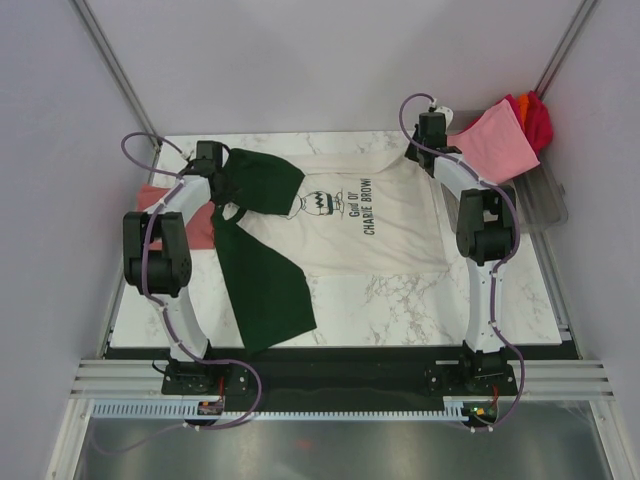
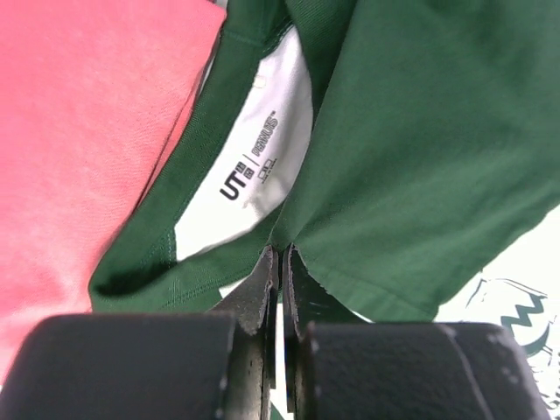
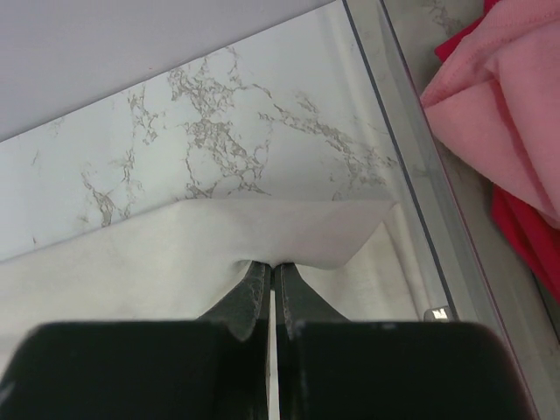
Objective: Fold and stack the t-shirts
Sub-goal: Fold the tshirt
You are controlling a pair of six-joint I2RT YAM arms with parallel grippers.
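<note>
A cream-white t-shirt (image 1: 380,225) with black chest print lies spread flat mid-table. Its dark green sleeves lie across its left side, bunched at its far end. My left gripper (image 1: 224,185) is shut on the cream shirt's green shoulder (image 2: 420,157) near its collar, jaws (image 2: 282,255) pinching a fold. A brick-red t-shirt (image 1: 190,215) lies under my left arm; it also shows in the left wrist view (image 2: 79,131). My right gripper (image 1: 428,150) is shut on the cream shirt's far right edge (image 3: 175,254), which is lifted in a small tent at the fingertips (image 3: 271,267).
A clear bin (image 1: 540,195) stands at the far right, its wall (image 3: 411,175) close to my right gripper. A pink cloth (image 1: 495,140) and red and orange cloths (image 1: 535,115) lie in it. White walls enclose the table.
</note>
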